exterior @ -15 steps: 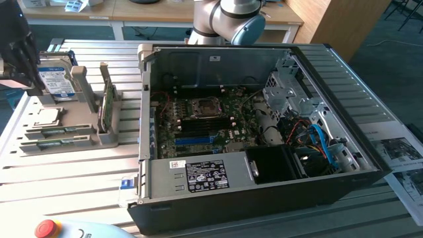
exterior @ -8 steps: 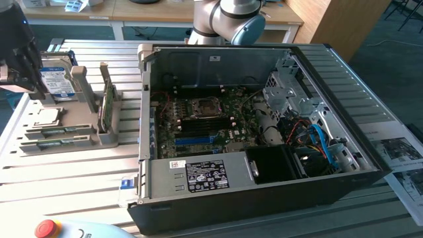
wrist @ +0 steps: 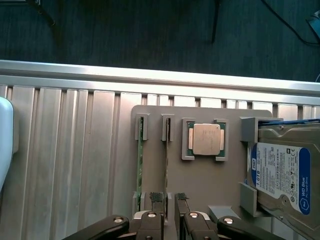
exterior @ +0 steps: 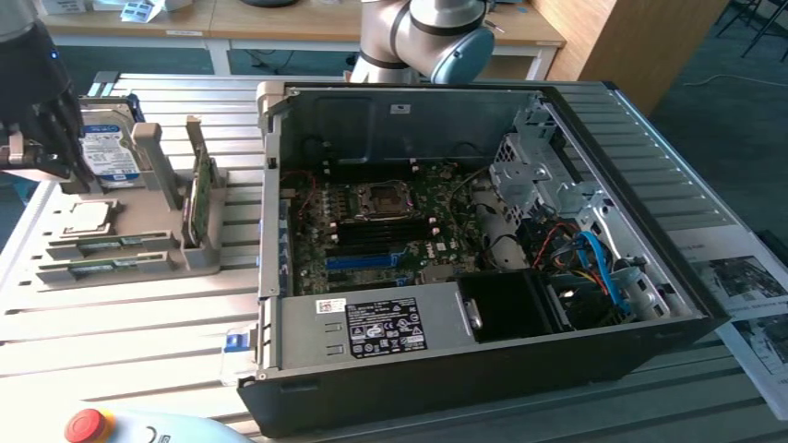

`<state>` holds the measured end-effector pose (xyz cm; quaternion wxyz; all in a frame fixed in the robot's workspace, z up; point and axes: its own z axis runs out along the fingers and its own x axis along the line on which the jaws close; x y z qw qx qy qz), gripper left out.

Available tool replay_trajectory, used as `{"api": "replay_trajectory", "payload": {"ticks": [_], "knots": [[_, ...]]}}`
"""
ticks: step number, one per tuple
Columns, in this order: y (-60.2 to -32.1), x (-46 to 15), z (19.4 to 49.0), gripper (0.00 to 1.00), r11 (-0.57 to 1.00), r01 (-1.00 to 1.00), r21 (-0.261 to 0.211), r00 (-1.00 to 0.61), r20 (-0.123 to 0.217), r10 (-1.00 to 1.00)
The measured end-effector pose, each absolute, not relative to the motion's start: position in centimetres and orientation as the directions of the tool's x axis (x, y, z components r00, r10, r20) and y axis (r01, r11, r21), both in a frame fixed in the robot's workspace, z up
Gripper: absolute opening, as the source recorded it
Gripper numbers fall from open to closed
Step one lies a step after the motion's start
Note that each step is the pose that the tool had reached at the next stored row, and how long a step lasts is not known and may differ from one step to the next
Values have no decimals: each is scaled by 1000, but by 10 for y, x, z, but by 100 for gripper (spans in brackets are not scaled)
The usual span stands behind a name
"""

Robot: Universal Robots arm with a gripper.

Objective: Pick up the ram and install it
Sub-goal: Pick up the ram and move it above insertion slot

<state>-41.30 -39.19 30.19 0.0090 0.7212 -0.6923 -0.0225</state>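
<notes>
At the exterior view's left, your hand [wrist: 169,201] hangs over the grey holder [exterior: 195,258] on the slatted worktop [exterior: 136,323]. Its fingers [wrist: 156,198] are only partly open and grip nothing. The two pads stand on either side of the line of one narrow slot, and you cannot tell whether they touch the holder. The ram [wrist: 139,170] stands on edge in the neighbouring slot, a thin green strip just beside the hand and not gripped. In the same holder, note the square processor [wrist: 205,139] in its recess and, beyond it, the blue-labelled hard drive [exterior: 109,152] propped at the holder's end. To the exterior view's right of the holder lies the open computer case [exterior: 407,378], with its green motherboard [exterior: 369,231] exposed, well apart from the ram. Printed sheets [exterior: 739,277] lie at the exterior view's far right. A red stop button [exterior: 89,425] sits at the near edge.
</notes>
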Motion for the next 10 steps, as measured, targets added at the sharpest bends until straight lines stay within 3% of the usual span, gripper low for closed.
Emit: {"api": "replay_trajectory", "payload": {"ticks": [10], "knots": [[-392,-413,287,24,-41,-998,44,41,-20,-999]]}}
